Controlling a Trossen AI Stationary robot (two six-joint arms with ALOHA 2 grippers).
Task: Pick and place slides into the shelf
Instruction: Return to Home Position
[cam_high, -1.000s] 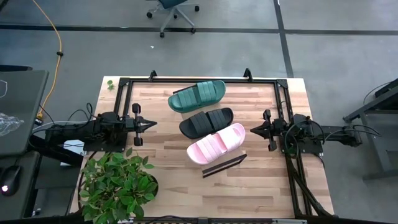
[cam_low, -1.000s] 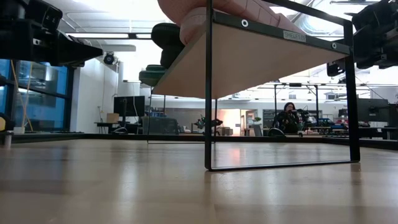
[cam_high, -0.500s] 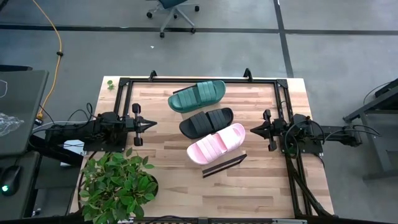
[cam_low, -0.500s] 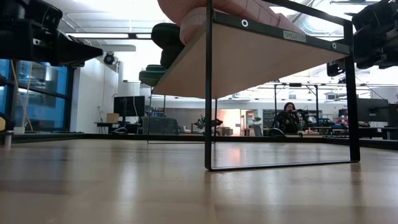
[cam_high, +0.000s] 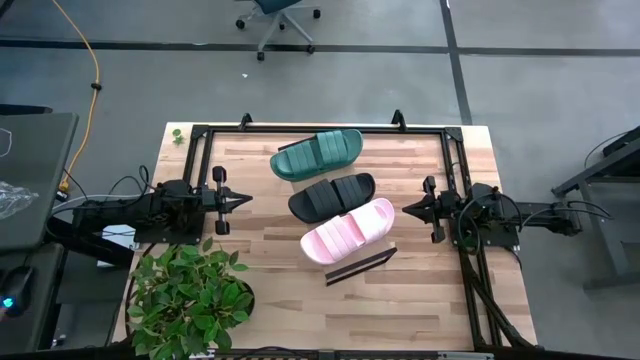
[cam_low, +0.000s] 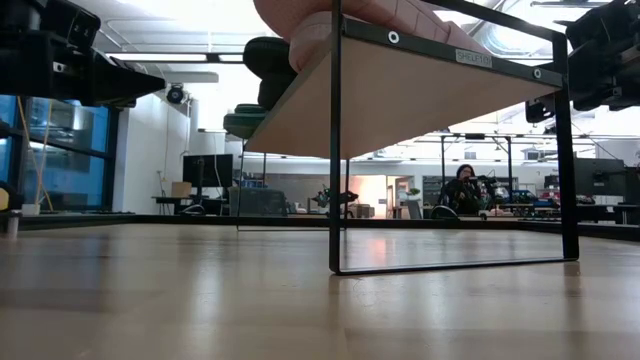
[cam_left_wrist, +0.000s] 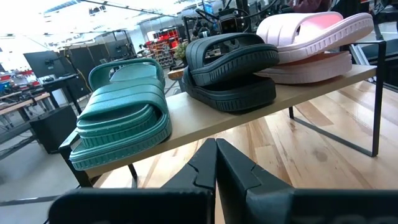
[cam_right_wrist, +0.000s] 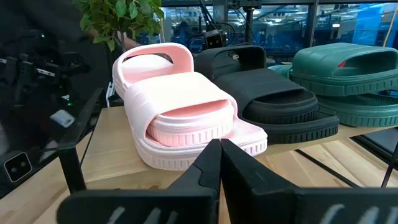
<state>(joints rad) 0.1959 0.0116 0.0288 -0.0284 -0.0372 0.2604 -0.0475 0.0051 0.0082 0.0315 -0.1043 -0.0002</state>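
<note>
Nothing has shifted since the earlier pictures: both arms, the three slides and the shelf lie just as they did. At the table's left edge, about midway along it, the left gripper points inward toward the table's middle with its two fingers pressed together and nothing between them; its wrist view shows the dark fingers meeting in a single seam. A leafy potted plant fills the table's front left corner, just beside that arm. The shelf stands in the middle of the table, running slantwise from near the back edge toward the front, and all three slides rest on its board in a row. The dark green slide is at the end nearest the back edge, the black slide sits in the middle just beside it, and the pale pink slide is at the end nearest the front, touching the black one. The shelf's black end rail shows just beyond the pink slide. In the low view the board is seen from below, raised off the tabletop on its thin black frame, and a person sits far back in the room. At the middle of the table's right edge the right gripper points inward at the shelf, well apart from it, fingers likewise closed on nothing.
</note>
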